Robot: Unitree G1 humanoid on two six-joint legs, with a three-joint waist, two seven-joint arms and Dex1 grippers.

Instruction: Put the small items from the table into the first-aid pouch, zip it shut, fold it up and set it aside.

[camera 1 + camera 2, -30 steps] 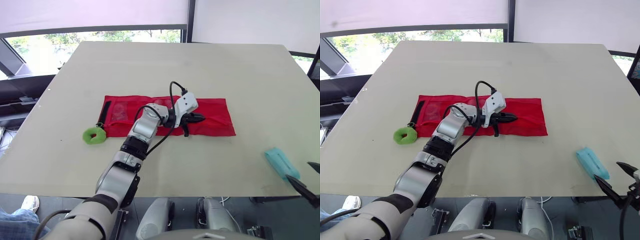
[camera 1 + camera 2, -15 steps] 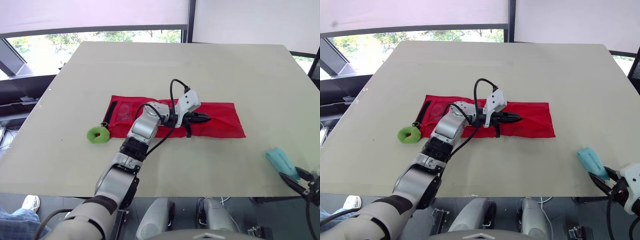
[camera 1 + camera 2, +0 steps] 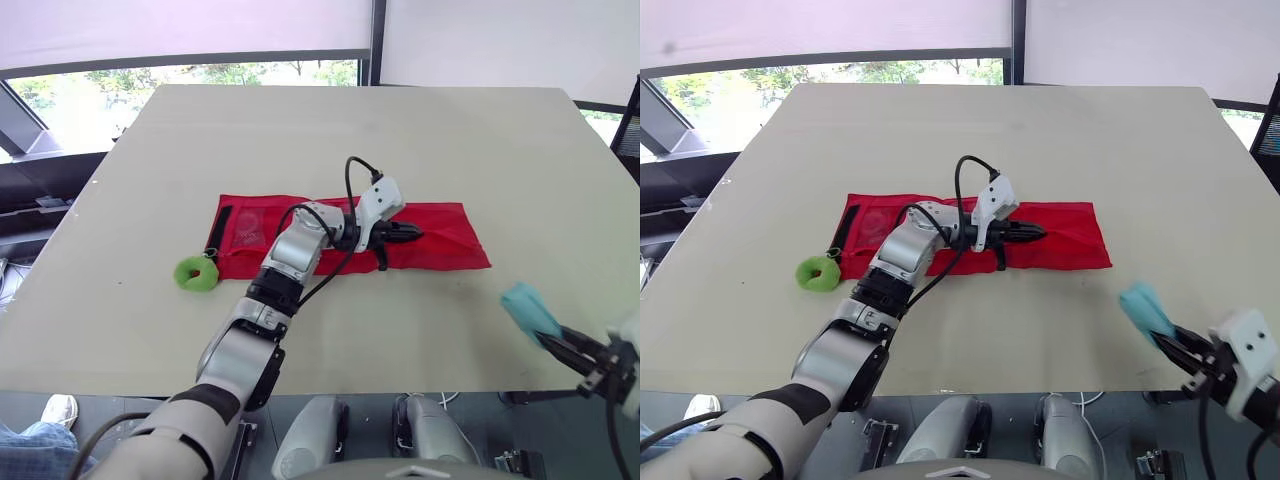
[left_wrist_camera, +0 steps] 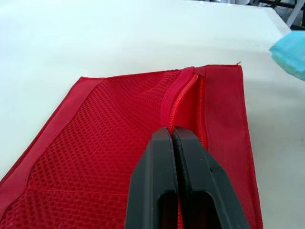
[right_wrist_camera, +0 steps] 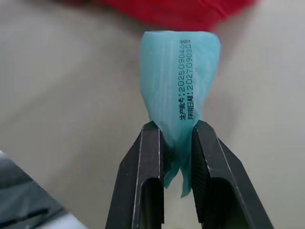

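Our red mesh pouch [image 3: 440, 232] lies flat in the middle of the table [image 3: 300, 130]. The left gripper [image 4: 172, 137] is pressed together on its zipper, and we cannot see the pull. The right gripper [image 5: 177, 128] clamps a teal printed packet [image 5: 180, 67] near the front right edge.

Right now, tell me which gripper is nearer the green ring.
Left. The left gripper, shut on the zipper of the red pouch, is right of its middle; the green ring lies off the pouch's left end. The right gripper, holding the teal packet, is beyond the pouch's right end.
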